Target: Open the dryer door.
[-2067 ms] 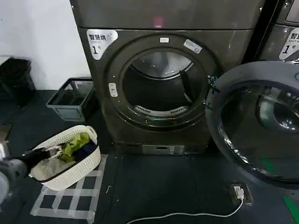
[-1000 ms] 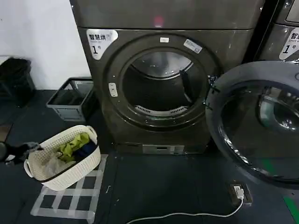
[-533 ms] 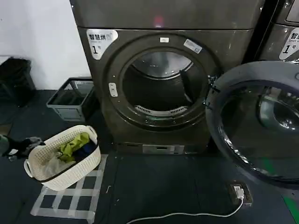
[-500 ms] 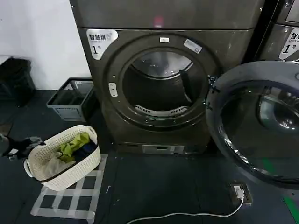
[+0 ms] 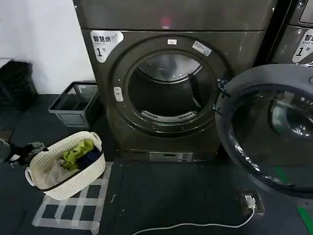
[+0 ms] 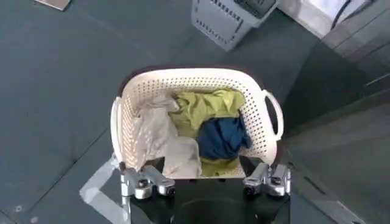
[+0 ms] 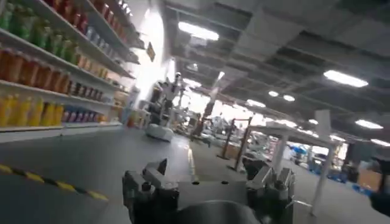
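The door (image 5: 266, 129) hangs wide open, far from my left gripper (image 6: 204, 182). Its jaws are spread, empty, over a basket (image 6: 125, 122). My right gripper (image 7: 207, 189) is spread and empty too.

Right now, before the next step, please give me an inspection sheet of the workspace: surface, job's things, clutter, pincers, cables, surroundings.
Surface: dark floor, taped grid under the laundry basket.
Job's things: dryer door swung wide open to the right; drum opening exposed.
Clutter: white laundry basket holding green, blue and pale clothes; grey crate by the wall.
Pincers: left pincer open above the basket, holding nothing; right pincer open, pointing away into the room.
Cables: white cable running to a floor socket.
Surroundings: second machine at right.
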